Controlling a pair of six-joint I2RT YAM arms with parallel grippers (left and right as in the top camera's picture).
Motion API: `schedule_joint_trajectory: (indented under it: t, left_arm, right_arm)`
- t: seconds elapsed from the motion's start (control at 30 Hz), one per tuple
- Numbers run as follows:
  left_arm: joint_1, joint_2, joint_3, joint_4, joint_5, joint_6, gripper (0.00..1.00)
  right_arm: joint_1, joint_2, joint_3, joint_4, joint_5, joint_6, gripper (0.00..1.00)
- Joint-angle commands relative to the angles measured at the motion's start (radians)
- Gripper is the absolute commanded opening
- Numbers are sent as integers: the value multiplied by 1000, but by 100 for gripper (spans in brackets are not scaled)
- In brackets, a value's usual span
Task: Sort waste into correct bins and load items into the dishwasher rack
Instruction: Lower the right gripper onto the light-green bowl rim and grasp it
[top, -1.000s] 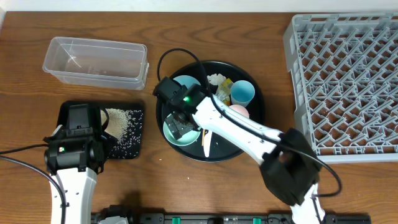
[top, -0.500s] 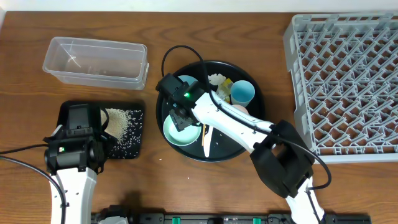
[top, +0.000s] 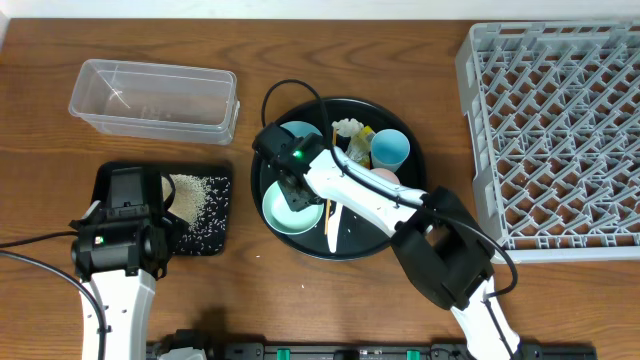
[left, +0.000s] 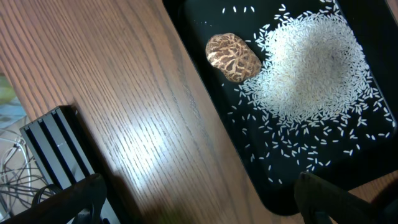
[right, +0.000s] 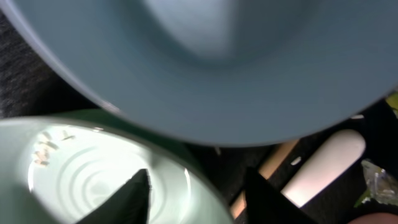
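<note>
Mint-white bowl (top: 282, 215): lower left of the large round black tray (top: 375, 235), mid-frame, below a light-blue small bowl (top: 303, 133).
Right gripper (right: 198, 180): fingers partly apart astride the mint-white bowl's rim; whether they pinch it cannot be told.
Left gripper (left: 199, 199): spread wide over the shallow black rectangular tray (left: 193, 18), lower left, where loose white rice grains (left: 311, 68) and a small brown food lump (left: 233, 57) lie.
Grey plastic rack (top: 560, 130): far right.

At 8 o'clock, black tray (top: 226, 232) holds rice (top: 188, 192) heap and brown lump (left: 233, 57). At 10, clear tub (top: 232, 102), upright. At 3, grey rack (top: 465, 150). Centre cluster: mint bowl (top: 283, 214), blue bowl (top: 301, 132), blue cup (top: 389, 149), pink cup (top: 386, 180), spoon (top: 331, 228), tissue (top: 347, 128).
</note>
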Motion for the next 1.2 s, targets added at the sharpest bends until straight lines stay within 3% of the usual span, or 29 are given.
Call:
schedule_joint_trajectory:
  t: [0.0,0.3,0.53,1.17]
  left_arm:
    - [4,-3,14,-3,-21,-5,98]
    - [5,-3,14,-4,-21,-5,98]
    - [5,-3,14,-4,-21,-5,98]
    - [5,-3,14,-3,-21,-5,98]
  right_arm:
    - [-21,1,15,2,23,2,37]
    - [-21,1,16,0,-26,-16,21]
    - [-22,1,23,-11,-44,-16,2]
    - [-24,-1,217,-233,-44,-32,1]
